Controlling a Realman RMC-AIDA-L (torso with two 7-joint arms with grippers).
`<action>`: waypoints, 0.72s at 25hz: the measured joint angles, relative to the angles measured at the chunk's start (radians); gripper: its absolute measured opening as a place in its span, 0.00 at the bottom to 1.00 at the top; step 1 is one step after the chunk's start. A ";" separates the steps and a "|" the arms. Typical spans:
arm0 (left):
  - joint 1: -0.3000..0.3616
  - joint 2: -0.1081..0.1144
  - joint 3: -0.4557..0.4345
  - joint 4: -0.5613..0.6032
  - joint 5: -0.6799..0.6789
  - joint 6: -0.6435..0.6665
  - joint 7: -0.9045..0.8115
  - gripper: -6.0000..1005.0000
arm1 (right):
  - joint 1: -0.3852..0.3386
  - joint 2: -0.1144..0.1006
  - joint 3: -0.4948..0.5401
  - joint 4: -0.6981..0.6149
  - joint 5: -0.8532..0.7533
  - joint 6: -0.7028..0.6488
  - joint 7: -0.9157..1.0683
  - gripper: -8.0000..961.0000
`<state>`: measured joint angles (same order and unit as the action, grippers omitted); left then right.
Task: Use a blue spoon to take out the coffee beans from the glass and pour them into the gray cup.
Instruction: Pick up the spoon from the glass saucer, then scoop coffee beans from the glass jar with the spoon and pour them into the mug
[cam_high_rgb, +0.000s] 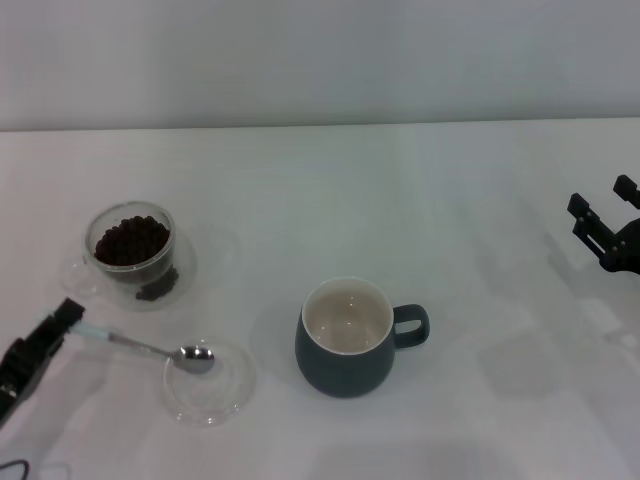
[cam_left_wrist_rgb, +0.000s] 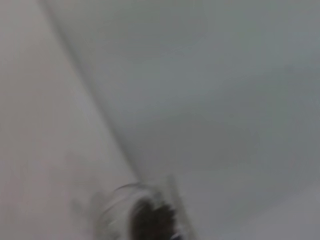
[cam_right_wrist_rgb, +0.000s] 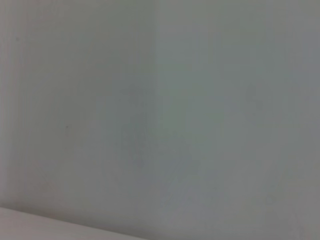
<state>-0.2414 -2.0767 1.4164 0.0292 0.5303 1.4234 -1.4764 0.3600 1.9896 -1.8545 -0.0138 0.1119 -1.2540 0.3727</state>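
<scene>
The glass (cam_high_rgb: 130, 243) stands at the left of the white table, with a heap of coffee beans (cam_high_rgb: 131, 239) inside. It shows blurred in the left wrist view (cam_left_wrist_rgb: 150, 217). The blue spoon (cam_high_rgb: 150, 347) lies slanted, its metal bowl over a shallow clear dish (cam_high_rgb: 212, 395) and its pale handle towards my left gripper (cam_high_rgb: 68, 322). That gripper is at the left edge, shut on the handle's end. The gray cup (cam_high_rgb: 345, 345) stands in the middle, its cream inside bare and its handle pointing right. My right gripper (cam_high_rgb: 603, 207) is open and empty at the far right edge.
The glass stands on a clear saucer (cam_high_rgb: 205, 262) that spreads around its base. The table's far edge meets a pale wall (cam_high_rgb: 320, 60). The right wrist view shows only a blank pale surface.
</scene>
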 joint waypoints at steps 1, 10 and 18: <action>0.007 0.003 0.001 0.017 0.000 0.015 0.012 0.14 | 0.001 0.000 0.000 0.000 0.000 0.000 0.000 0.69; 0.051 0.056 -0.001 0.165 0.003 0.077 0.064 0.14 | 0.005 0.000 0.000 0.000 0.000 0.005 0.000 0.69; 0.049 0.157 -0.008 0.234 0.000 0.089 0.079 0.14 | 0.018 0.002 0.001 -0.008 0.002 0.025 -0.007 0.69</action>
<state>-0.1925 -1.9202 1.4085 0.2630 0.5306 1.5126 -1.3977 0.3779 1.9918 -1.8533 -0.0216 0.1134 -1.2295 0.3655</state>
